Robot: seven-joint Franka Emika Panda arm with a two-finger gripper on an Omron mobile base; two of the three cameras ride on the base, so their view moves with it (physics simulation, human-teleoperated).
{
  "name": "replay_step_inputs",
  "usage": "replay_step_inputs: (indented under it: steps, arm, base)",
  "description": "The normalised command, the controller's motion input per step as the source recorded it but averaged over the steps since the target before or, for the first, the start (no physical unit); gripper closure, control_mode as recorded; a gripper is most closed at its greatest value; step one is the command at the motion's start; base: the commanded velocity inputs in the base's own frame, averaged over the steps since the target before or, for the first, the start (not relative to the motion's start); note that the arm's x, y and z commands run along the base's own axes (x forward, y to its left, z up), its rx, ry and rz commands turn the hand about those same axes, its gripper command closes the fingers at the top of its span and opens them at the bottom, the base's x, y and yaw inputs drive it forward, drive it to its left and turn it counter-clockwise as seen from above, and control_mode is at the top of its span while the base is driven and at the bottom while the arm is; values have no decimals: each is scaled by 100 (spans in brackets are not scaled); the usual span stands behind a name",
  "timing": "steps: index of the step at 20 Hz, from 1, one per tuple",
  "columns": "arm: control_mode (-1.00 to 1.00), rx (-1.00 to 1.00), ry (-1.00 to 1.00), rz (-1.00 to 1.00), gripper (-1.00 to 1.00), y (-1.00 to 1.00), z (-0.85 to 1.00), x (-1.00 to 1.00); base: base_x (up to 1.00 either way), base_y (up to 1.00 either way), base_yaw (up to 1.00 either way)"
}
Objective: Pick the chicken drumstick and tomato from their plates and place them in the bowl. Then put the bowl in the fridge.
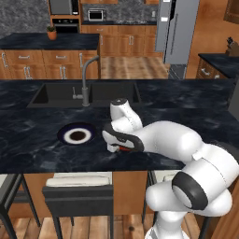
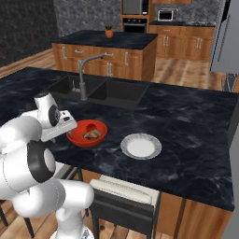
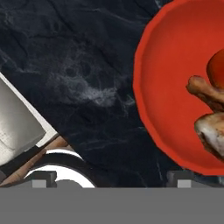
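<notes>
Hand view: bowl [image 3: 175,65] rim (counter [image 3: 78,78] beside)

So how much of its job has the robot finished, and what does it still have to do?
Both foods look moved already: the chicken drumstick and the tomato lie in the red bowl, and both plates are bare. The gripper is open beside the bowl, holding nothing. Still left: gripping the bowl on the counter and carrying it to the fridge.
</notes>
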Motion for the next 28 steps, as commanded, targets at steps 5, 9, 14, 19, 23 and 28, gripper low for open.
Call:
replay_step_inputs:
  steps: [5, 9, 14, 19, 23, 28]
  arm:
    - [-100, -3, 0, 2, -100, 4, -9, 25]
    - [-100, 0, 1, 10, -100, 0, -11, 18]
    - [-100, 0, -9, 3, -100, 1, -17, 10]
    - [-100, 0, -15, 0, -100, 0, -23, 4]
    - [-100, 3, -4, -1, -100, 0, -22, 9]
    - [-100, 5, 0, 0, -100, 0, -22, 11]
  base:
    - [0, 0, 0]
    - [0, 0, 0]
    - [0, 0, 0]
    - [0, 0, 0]
    - [0, 0, 0]
    - [0, 0, 0]
